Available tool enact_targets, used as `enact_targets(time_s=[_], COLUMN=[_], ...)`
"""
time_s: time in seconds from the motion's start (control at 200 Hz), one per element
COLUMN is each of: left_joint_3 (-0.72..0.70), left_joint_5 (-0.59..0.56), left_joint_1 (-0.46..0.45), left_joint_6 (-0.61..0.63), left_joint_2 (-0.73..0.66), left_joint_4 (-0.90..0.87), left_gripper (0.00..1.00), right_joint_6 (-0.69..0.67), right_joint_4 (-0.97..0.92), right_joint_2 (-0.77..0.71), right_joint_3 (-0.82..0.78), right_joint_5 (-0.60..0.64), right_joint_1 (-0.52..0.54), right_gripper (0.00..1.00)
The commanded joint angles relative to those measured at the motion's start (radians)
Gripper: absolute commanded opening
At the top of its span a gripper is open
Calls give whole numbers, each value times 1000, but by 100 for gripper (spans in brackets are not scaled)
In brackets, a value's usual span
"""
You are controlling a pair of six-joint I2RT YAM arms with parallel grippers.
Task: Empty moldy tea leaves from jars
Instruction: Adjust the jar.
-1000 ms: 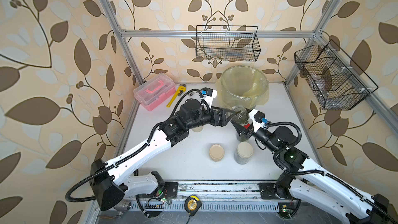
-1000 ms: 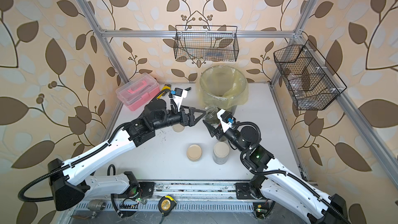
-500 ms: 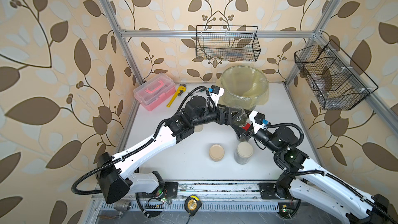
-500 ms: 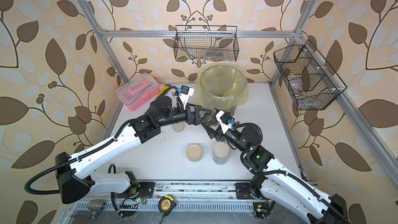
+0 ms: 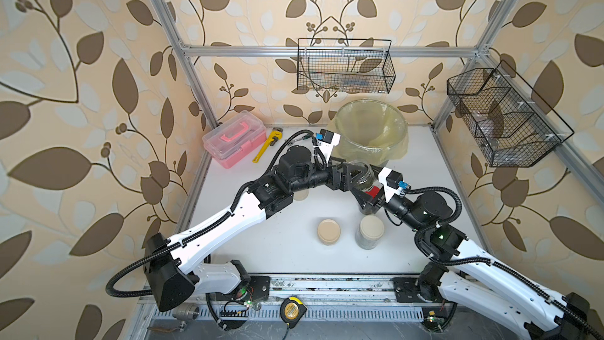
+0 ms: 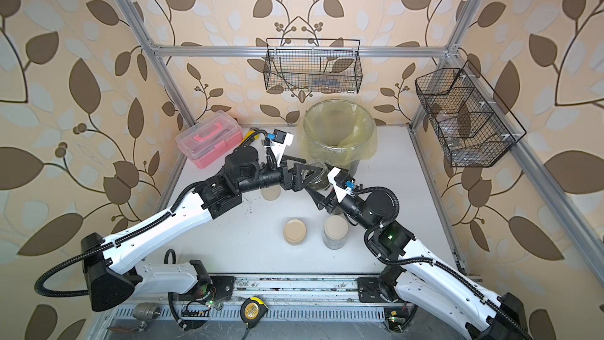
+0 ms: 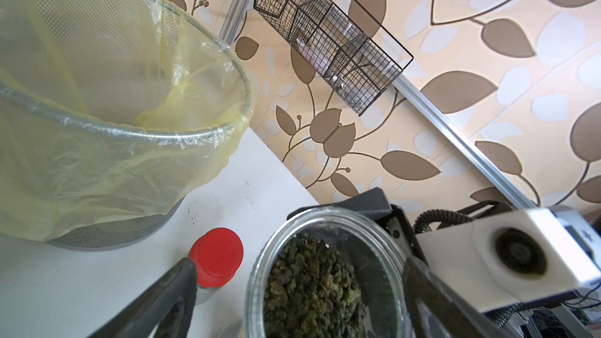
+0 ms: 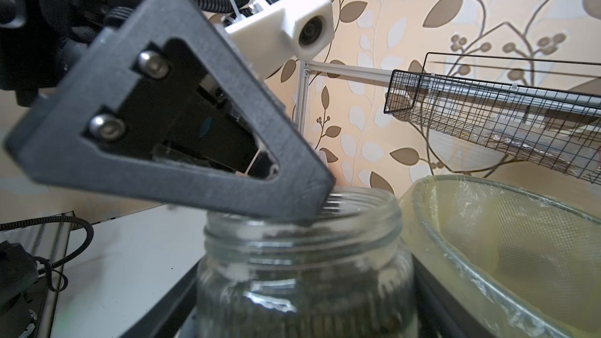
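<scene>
My right gripper [image 5: 368,195] [image 8: 302,304] is shut on an open glass jar [image 5: 362,174] [image 6: 316,176] [image 8: 302,274], held up in front of the bin. Dark moldy tea leaves [image 7: 312,284] fill it. My left gripper [image 5: 350,175] [image 7: 299,265] is open, one finger [image 7: 175,291] on each side of the jar's mouth [image 7: 325,222]. A red-lidded jar [image 7: 216,253] [image 5: 372,190] stands on the table under the right gripper. A beige-lidded jar [image 5: 371,230] [image 6: 335,231] stands near the front.
The grey bin with yellowish liner [image 5: 372,132] [image 7: 97,164] stands just behind the held jar. A beige lid [image 5: 328,231] lies beside the front jar, another [image 5: 300,192] under the left arm. A pink toolbox [image 5: 233,139] and a yellow wrench [image 5: 266,143] lie at back left.
My left arm has reached further right, so its open fingers now straddle the mouth of the jar that the right gripper holds. The right gripper and jar have hardly moved.
</scene>
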Motion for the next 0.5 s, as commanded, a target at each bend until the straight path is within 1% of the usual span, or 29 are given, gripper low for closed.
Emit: enact_targets(time_s=[0.0, 0.175, 0.325, 0.42, 0.495], left_joint_3=[-7, -12, 12, 28, 42], left_joint_5=[17, -27, -108, -102, -71], left_joint_1=[-20, -20, -20, -20, -20], left_joint_6=[36, 44, 89, 97, 100], left_joint_2=[-69, -96, -78, -59, -40], left_joint_4=[86, 76, -40, -81, -98], left_gripper=[99, 99, 99, 99, 99], right_joint_6=[-19, -24, -18, -18, -17], right_joint_4=[31, 24, 35, 35, 36], right_joint_2=[15, 21, 21, 21, 22], right_joint_3=[32, 34, 38, 45, 45], right_joint_5=[-19, -27, -35, -40, -40], right_joint_1=[-1, -1, -1, -1, -1], right_gripper=[25, 25, 25, 25, 25])
